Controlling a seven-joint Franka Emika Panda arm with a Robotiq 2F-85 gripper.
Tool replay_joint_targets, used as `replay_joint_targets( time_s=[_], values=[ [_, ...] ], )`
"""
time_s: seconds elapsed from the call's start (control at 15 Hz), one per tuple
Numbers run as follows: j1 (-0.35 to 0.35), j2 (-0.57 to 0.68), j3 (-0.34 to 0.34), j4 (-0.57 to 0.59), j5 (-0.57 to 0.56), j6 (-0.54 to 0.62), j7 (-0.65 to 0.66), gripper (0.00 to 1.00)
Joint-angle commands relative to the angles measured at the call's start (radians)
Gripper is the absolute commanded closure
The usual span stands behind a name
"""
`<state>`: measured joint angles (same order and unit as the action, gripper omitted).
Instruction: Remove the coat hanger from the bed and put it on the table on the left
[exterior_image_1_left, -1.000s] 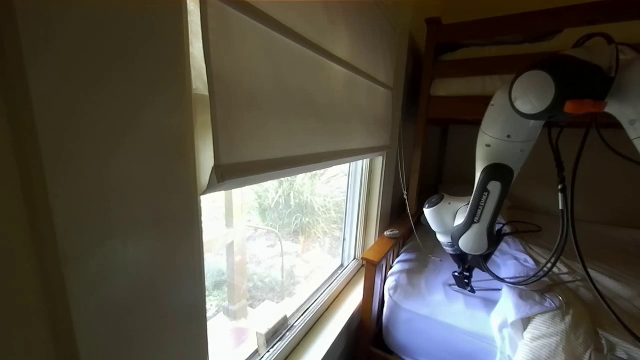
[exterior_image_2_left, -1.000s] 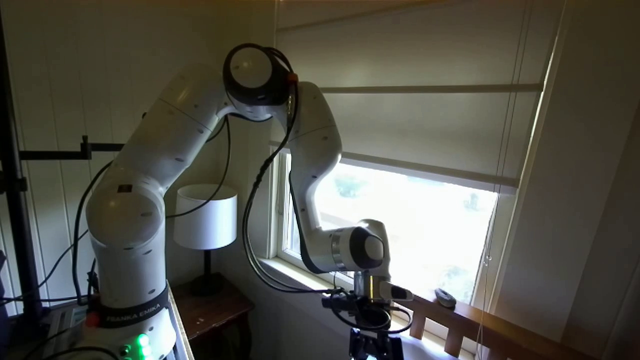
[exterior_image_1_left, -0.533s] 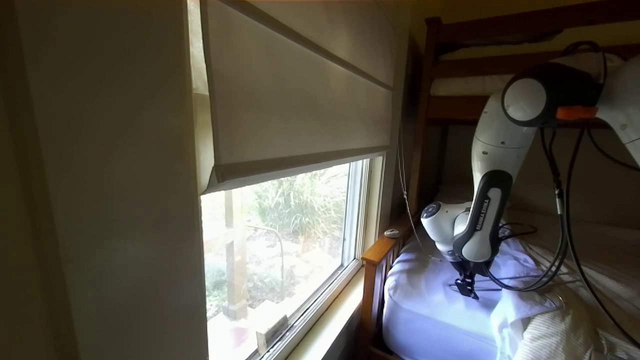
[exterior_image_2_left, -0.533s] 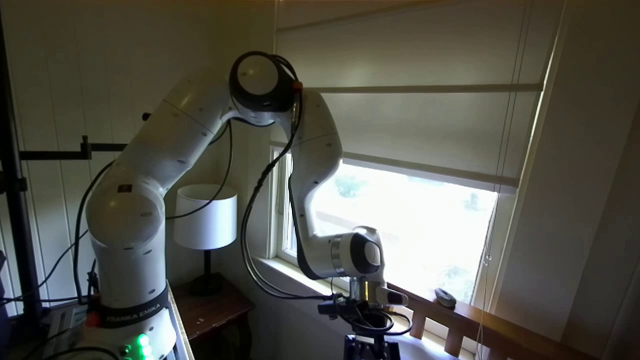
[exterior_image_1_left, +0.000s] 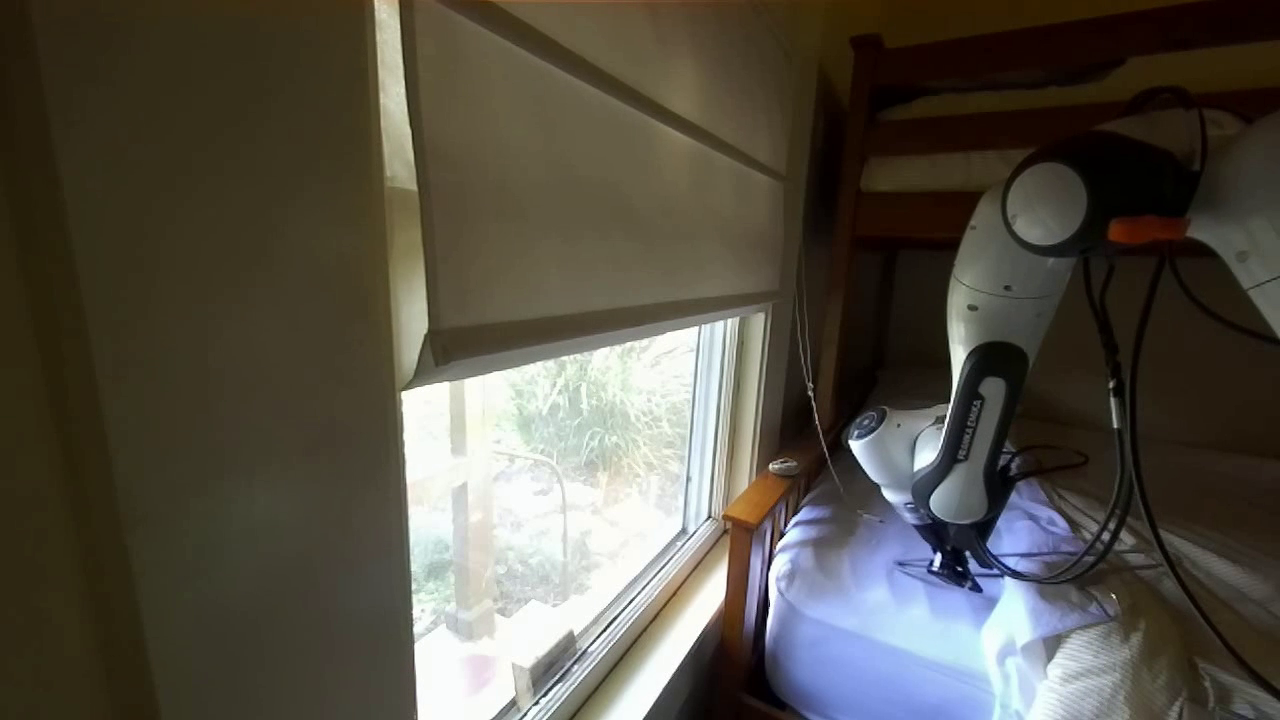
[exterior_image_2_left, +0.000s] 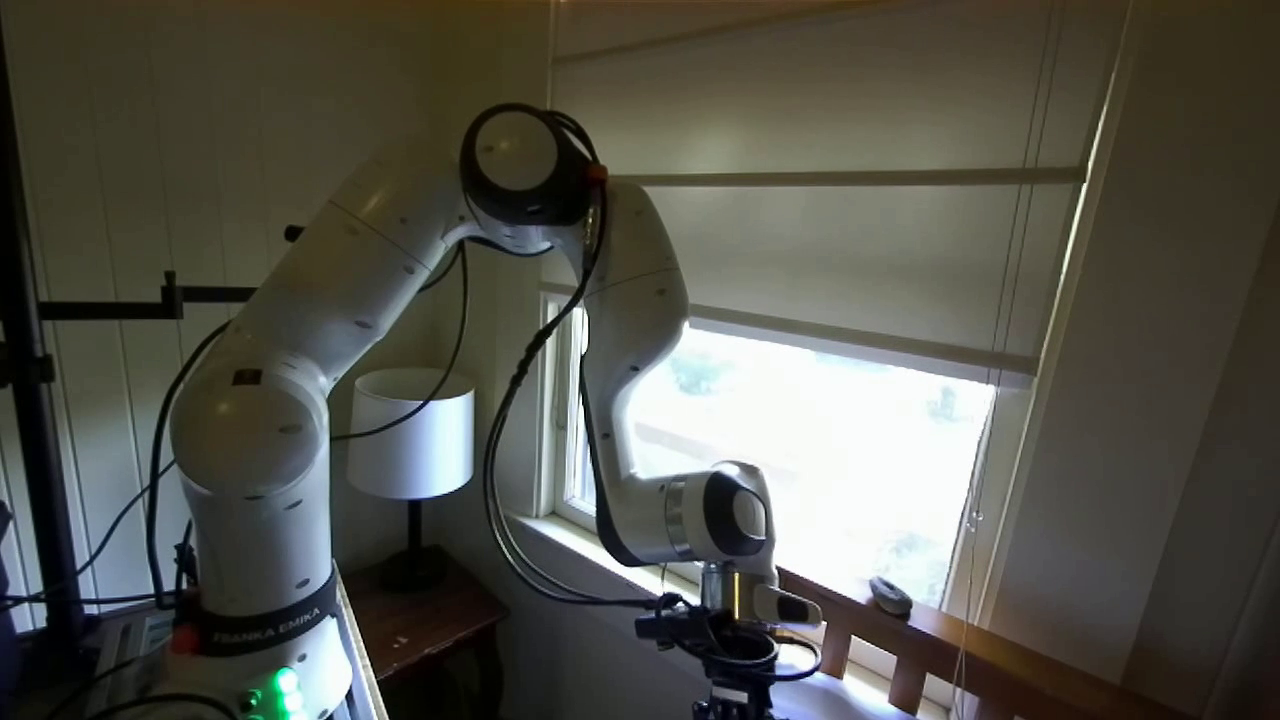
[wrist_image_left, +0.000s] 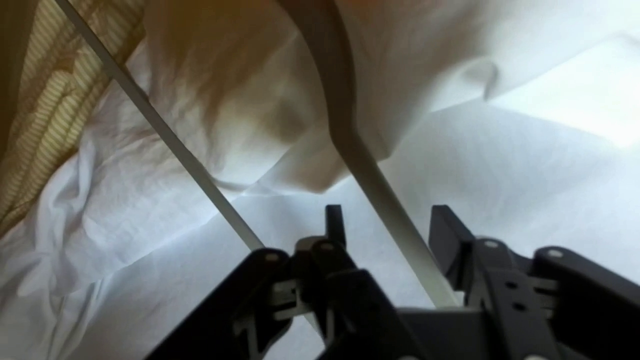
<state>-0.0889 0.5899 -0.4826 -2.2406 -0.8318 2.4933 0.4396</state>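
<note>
Big wooden bunk bed (exterior_image_1_left: 860, 640) fills the right side in an exterior view. White robot arm (exterior_image_1_left: 1000, 315) bends down over it. There's a small wooden table (exterior_image_2_left: 430, 620) off to the left in an exterior view, with a white-shaded lamp (exterior_image_2_left: 410, 450) on it. Coat hanger (wrist_image_left: 341, 100) is on the bed, right at the gripper (wrist_image_left: 389, 225). Fingers (wrist_image_left: 335, 225) are spread apart, the hanger's thick bar showing between them in the wrist view; can't tell if it's touching either one.
</note>
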Motion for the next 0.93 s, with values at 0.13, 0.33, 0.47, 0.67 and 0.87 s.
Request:
replay_joint_targets(
  time_s=[0.13,0.33,0.47,0.67,0.87],
  values=[
    [0.038,-0.07,-0.033,-0.021,-0.105,-0.064,0.178,0.96],
    [0.022,-0.102,-0.014,-0.018,-0.161,-0.111,0.24,1.0],
    [0.009,-0.124,0.003,-0.02,-0.19,-0.139,0.272,0.99],
    [-0.004,-0.194,0.02,-0.047,-0.231,-0.173,0.312,0.99],
    [0.108,-0.301,-0.058,-0.107,-0.456,-0.194,0.38,0.99]
  ],
)
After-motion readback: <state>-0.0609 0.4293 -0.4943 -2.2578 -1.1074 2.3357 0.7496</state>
